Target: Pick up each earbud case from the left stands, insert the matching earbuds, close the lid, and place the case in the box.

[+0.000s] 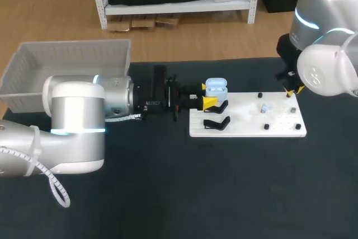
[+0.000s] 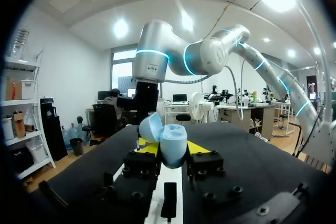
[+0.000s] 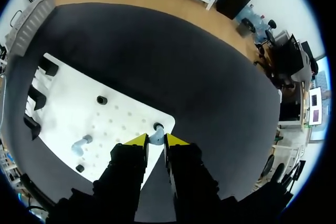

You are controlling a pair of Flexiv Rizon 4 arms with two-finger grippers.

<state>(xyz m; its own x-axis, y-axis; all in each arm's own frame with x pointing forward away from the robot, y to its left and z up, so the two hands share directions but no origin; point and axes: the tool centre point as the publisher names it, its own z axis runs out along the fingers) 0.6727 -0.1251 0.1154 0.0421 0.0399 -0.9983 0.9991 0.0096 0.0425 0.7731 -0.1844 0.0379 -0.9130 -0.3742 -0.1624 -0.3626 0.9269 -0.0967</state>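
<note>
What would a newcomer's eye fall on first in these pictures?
First, the open light blue earbud case, held in the left gripper over the stand end of the white board. Next, the right gripper, poised at a small light blue earbud on the peg at the board's far corner.

Box (image 1: pixel 72 46) sat upper left of frame. Board (image 1: pixel 246 130) lay centre-right on table (image 1: pixel 168 194). Earbud case (image 1: pixel 216 88) stood at board's left end, stands (image 1: pixel 217 122) just below it, one earbud (image 1: pixel 265 107) mid-board. Right gripper (image 1: pixel 293 89) hung over board's upper-right corner.
</note>
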